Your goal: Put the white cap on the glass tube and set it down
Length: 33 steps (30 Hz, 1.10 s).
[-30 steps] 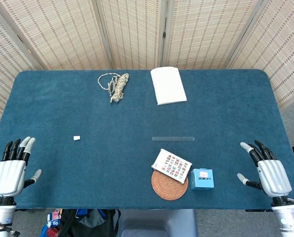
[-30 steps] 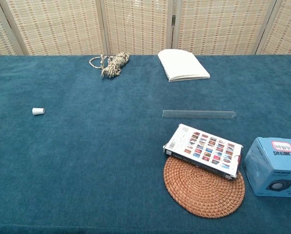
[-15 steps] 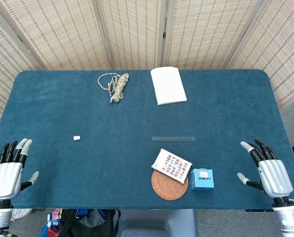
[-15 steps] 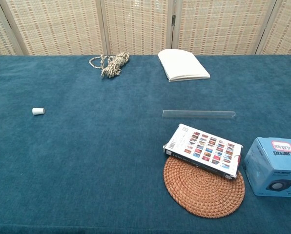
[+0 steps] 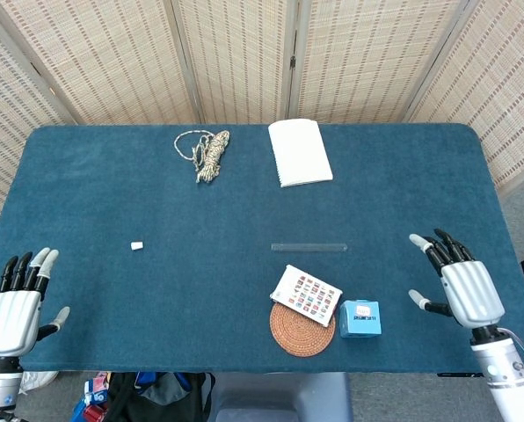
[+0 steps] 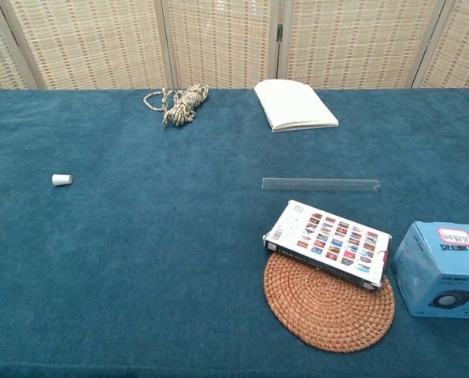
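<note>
Woven folding screens (image 5: 244, 53) are standing behind a table (image 5: 95, 189) covered in deep blue cloth. The glass tube (image 5: 309, 248) is lying flat just right of the table's centre, running left to right, with both ends bare. The white cap (image 5: 137, 246) is lying by itself at about nine o'clock from the tube, well apart from it across open cloth.

The left hand (image 5: 14, 303) is hovering at the near left corner, back facing up, fingers straight and slightly spread, thumb out to the side, gripping nothing. The cap is sitting at roughly three o'clock from its fingertips, well clear of them. The right hand (image 5: 460, 286) is hovering near the right edge, fingers likewise fanned apart and carrying nothing. The tube is lying at about ten o'clock from it, well short of contact.

A small patterned box (image 5: 305, 294) is resting partly on a round woven coaster (image 5: 299, 334) at six o'clock from the tube, a blue box (image 5: 360, 318) just beside them. A coil of rope (image 5: 207, 153) and a white notebook (image 5: 299, 152) are lying near the far edge. The chest view is showing neither hand.
</note>
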Each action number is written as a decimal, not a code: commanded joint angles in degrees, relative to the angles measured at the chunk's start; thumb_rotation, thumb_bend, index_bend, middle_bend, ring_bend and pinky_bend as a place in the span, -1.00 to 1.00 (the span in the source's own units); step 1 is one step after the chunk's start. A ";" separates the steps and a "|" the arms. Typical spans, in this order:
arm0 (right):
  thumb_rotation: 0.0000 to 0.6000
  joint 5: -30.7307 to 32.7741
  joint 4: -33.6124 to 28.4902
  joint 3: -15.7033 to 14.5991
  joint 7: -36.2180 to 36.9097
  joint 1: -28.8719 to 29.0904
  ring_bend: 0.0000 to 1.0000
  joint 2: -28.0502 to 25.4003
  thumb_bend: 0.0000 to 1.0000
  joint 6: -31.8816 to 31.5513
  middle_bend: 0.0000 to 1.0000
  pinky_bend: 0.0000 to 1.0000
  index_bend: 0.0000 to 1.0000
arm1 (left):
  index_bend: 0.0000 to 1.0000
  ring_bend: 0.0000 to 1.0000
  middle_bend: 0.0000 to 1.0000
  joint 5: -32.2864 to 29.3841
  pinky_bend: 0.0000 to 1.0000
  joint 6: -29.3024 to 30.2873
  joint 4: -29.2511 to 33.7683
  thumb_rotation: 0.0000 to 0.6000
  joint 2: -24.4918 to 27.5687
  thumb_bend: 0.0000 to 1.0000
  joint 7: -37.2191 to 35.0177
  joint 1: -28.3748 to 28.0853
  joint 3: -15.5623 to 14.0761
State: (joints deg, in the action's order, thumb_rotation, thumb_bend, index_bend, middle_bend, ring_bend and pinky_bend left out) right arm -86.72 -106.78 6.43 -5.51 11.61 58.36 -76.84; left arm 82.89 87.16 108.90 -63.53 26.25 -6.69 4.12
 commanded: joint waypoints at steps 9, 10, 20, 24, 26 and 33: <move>1.00 9.91 -0.52 6.36 -4.99 12.54 -0.68 -0.61 -0.63 15.02 -0.43 -0.48 -0.70 | -1.00 -1.00 -1.00 0.83 -1.00 0.06 -0.11 1.00 0.36 -0.56 0.07 0.05 -0.32; 1.00 10.84 -0.28 6.67 -5.54 13.55 -0.67 -0.30 -0.63 16.19 -0.41 -0.47 -0.70 | -1.00 -1.00 -1.00 0.88 -1.00 0.06 -0.15 1.00 0.38 -0.56 0.08 0.05 -0.35; 1.00 19.46 5.64 8.48 -12.69 23.52 -0.30 6.49 -0.63 24.46 -0.13 -0.09 -0.64 | -1.00 -1.00 -1.00 1.22 -1.00 0.03 -0.61 1.00 0.74 -0.56 -0.30 0.05 -0.37; 1.00 21.62 8.15 8.48 -15.21 26.53 0.09 9.38 -0.63 25.87 0.18 0.40 -0.58 | -1.00 -1.00 -1.00 1.32 -1.00 -0.16 -0.96 1.00 0.78 -0.57 -0.45 -0.01 -0.45; 1.00 22.61 9.54 8.30 -16.01 28.00 0.36 10.98 -0.63 26.80 0.41 0.69 -0.52 | -1.00 -1.00 -1.00 1.33 -1.00 -0.23 -1.18 1.00 0.77 -0.56 -0.53 -0.04 -0.44; 1.00 26.51 15.23 7.27 -18.61 32.88 0.95 16.63 -0.63 30.24 0.92 1.00 -0.31 | -1.00 -1.00 -1.00 1.33 -1.00 -0.48 -1.69 1.00 0.67 -0.56 -0.85 -0.24 -0.33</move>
State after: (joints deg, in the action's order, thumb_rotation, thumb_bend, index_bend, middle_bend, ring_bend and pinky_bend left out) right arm -61.16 -92.95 14.07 -23.26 43.29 73.59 -47.33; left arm 84.21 86.67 107.21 -62.85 25.40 -6.93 3.79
